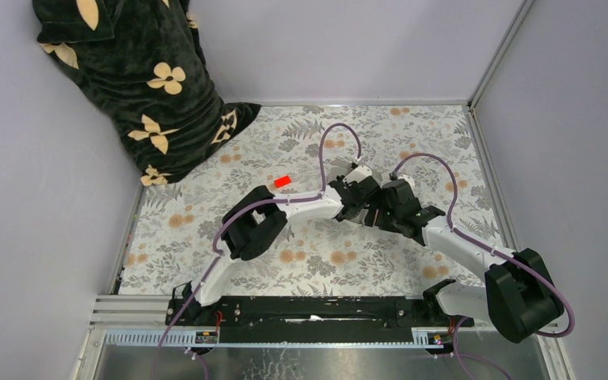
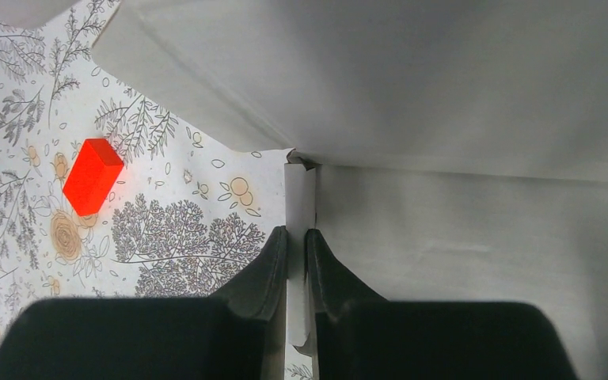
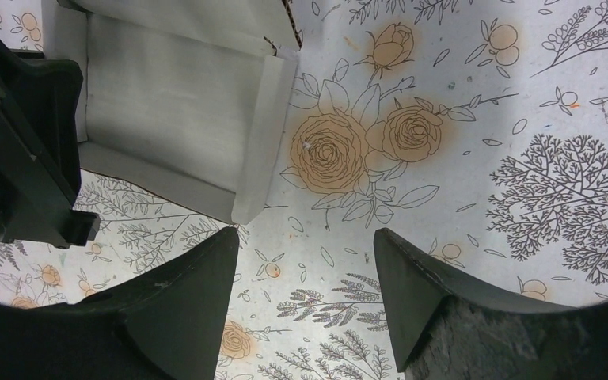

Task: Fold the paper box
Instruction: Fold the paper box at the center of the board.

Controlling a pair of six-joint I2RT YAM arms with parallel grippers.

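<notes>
The paper box (image 2: 459, 119) is white thin cardboard, partly folded, and fills the top and right of the left wrist view. My left gripper (image 2: 296, 233) is shut on one thin upright edge strip of it (image 2: 300, 198). In the right wrist view the paper box (image 3: 174, 103) lies at the upper left, one flap corner just above the left fingertip (image 3: 226, 241). My right gripper (image 3: 307, 237) stands open over the bare cloth with nothing between its fingers. From the top, the left gripper (image 1: 354, 198) and right gripper (image 1: 392, 207) meet mid-table and hide the box.
A small red block (image 1: 283, 181) lies on the floral tablecloth (image 1: 412, 134) left of the grippers, also in the left wrist view as the red block (image 2: 91, 176). A dark flowered blanket (image 1: 138, 79) is heaped at the back left. Walls close the table's sides.
</notes>
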